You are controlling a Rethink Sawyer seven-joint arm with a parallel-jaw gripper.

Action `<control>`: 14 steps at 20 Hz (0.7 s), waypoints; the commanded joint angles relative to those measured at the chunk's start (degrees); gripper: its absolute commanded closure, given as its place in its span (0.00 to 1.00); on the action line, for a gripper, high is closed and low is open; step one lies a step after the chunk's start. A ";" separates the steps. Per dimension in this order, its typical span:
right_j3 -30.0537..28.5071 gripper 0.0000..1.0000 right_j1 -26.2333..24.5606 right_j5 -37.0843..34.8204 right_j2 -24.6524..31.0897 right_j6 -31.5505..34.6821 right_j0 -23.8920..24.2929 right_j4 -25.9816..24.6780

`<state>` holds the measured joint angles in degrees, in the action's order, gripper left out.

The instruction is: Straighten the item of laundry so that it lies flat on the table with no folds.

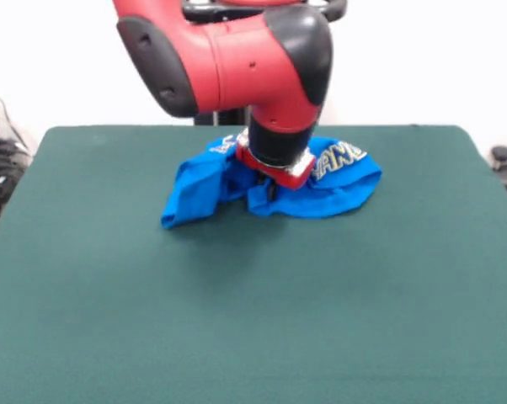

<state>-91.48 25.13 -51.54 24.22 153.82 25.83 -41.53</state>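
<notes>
Arm low over the bunched T-shirt (199,189) mid-table (253,320), gripper (271,190) down in the folds, jaws hidden, can't tell; looks like grab step, next needs pull outward to spread

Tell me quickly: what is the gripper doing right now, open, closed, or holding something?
Gripper: down on the blue T-shirt; whether it is open or closed cannot be told.
</notes>
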 commanded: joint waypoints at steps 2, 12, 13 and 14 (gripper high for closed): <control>12.29 1.00 4.51 11.31 -5.74 8.72 -5.81 -6.29; 8.47 1.00 5.22 5.94 3.12 -5.53 0.53 10.88; 8.39 1.00 5.02 6.20 3.42 -5.98 0.72 11.51; 8.31 1.00 4.82 6.47 3.72 -6.43 0.90 12.14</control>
<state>-84.16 31.83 -45.85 21.57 153.82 27.56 -33.89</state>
